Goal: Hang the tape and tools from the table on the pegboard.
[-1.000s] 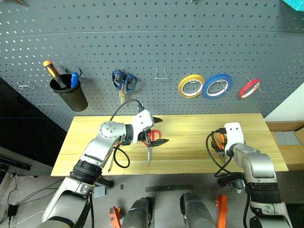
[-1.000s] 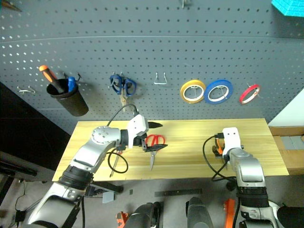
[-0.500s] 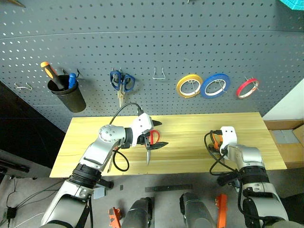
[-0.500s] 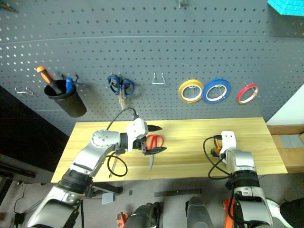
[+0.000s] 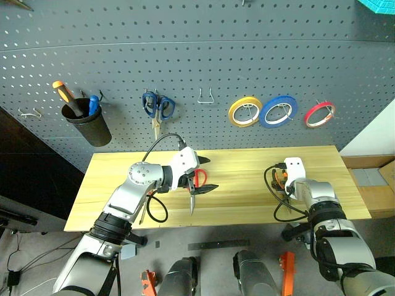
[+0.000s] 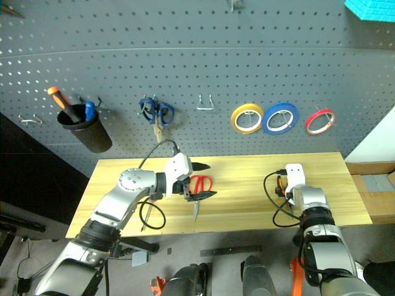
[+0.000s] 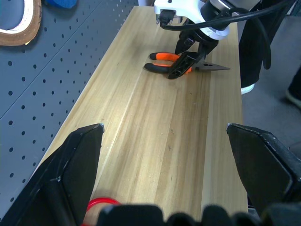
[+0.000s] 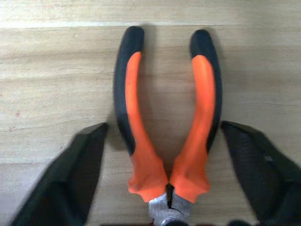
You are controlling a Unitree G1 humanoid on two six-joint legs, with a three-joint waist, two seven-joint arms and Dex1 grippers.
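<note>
Orange-handled pliers [image 8: 167, 127] lie between the right gripper's [image 8: 164, 188] parted jaws; left gripper's [image 7: 164, 183] jaws gape empty.

L gripper [image 7: 164, 165] fingers wide apart, nothing between them, over table [image 7: 155, 136]. Red scissor handle [image 7: 101, 203] just under near finger. Far along table: R gripper [image 7: 188, 54] angled down onto orange/black pliers [image 7: 181, 63], straddling handles; steel nose sticks out past it. Pegboard [image 7: 56, 70] runs alongside table edge, w/ yellow tape roll [image 7: 19, 23].
</note>
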